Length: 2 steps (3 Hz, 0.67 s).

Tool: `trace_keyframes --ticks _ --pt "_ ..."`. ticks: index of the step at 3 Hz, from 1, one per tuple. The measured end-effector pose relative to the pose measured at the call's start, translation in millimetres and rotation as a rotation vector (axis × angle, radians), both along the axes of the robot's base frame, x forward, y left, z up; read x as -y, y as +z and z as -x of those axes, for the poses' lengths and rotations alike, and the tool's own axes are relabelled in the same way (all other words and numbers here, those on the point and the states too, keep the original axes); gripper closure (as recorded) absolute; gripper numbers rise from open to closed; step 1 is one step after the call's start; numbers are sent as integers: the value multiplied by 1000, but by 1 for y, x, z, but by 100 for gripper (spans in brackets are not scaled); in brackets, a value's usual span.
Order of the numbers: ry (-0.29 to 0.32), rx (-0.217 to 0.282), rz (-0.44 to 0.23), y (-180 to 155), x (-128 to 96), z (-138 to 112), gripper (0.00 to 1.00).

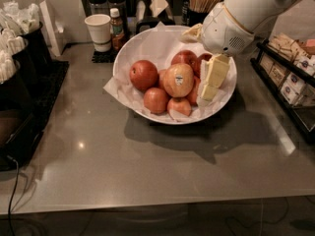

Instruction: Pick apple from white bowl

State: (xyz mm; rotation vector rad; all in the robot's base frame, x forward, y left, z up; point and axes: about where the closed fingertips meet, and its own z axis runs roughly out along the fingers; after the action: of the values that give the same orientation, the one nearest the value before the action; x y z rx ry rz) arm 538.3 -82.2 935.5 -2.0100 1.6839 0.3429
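Camera view: apple (178,80) in white bowl (142,41) lies just beside the claw (208,91), spread unclear.

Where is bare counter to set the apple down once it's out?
Widest free patch: the grey counter in front of the white bowl. A narrower strip runs between bowl and right-hand rack. Crowded behind the bowl: paper cup, bottle. The gripper sits in the bowl's right side, beside the apple.
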Motion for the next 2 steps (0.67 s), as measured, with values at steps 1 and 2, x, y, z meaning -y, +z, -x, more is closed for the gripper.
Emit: trace_keyframes --ticks 1,2 --pt "33 0 18 -1 -2 -8 0" --pt "42 23 59 11 0 -14 0"
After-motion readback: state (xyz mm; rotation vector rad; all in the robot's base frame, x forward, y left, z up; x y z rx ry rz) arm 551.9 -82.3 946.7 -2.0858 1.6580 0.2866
